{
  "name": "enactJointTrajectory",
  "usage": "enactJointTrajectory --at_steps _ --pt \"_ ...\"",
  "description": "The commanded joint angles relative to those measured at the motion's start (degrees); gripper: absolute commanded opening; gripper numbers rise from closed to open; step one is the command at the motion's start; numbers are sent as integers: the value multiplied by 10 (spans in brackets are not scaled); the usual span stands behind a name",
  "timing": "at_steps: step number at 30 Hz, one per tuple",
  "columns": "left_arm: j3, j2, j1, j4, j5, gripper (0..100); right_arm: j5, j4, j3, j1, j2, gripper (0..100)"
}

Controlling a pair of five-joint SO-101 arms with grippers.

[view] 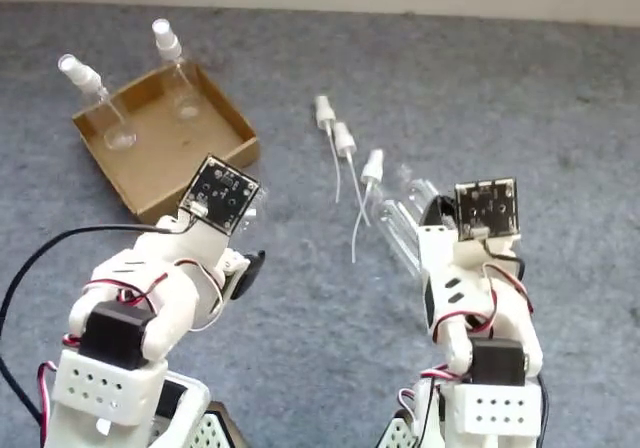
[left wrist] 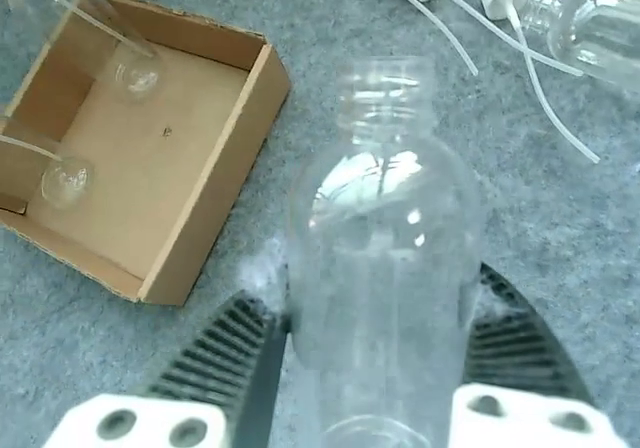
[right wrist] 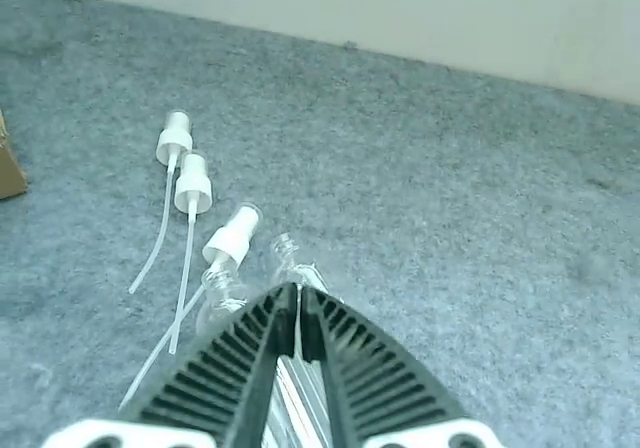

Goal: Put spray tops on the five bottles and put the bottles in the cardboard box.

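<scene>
Left gripper (left wrist: 375, 313): clamped on both sides of the body of a clear bottle (left wrist: 385, 218). The bottle is held with its neck pointing away from the wrist and no top is fitted. In the high view this arm is seen at the lower left, just below the box's near corner.
Right gripper (right wrist: 297, 303): jaws drawn almost together with a thin slit left between them, and nothing appears to be gripped. It is hung low over the lying bottles, at the lower right of the high view.
Lying bottles (view: 400, 226): two clear ones, uncapped, laid side by side on the desk right of centre, necks pointed toward the tops.
Spray tops (view: 343, 138): three, laid in a loose diagonal row at the centre of the high view, with dip tubes trailing toward the lower edge. The nearest is just beside the lying bottles.
Cardboard box (view: 165, 200): upper left of the high view. Two capped bottles (view: 105, 108) are stood in it along its far side.
Desk (view: 560, 88): covered in grey fabric.
Progress: two of five bottles are judged finished.
Risk, tube: a long, limp dip tube could be bent against the rim instead of being fed into the narrow neck.
Risk, slip: the smooth, round bottle could be twisted or squeezed out of the clamp when a top is pressed on.
Risk, scatter: the lying bottles could be rolled away, or the tops knocked, if the right gripper is brought down with its jaws together.
</scene>
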Motion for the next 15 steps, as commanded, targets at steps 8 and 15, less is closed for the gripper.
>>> enactJointTrajectory --at_steps 8,15 --pt "153 -102 -12 -142 93 136 -4 82 -261 -68 364 7" --pt "204 -184 -12 -154 98 136 -23 161 -466 -90 595 7"
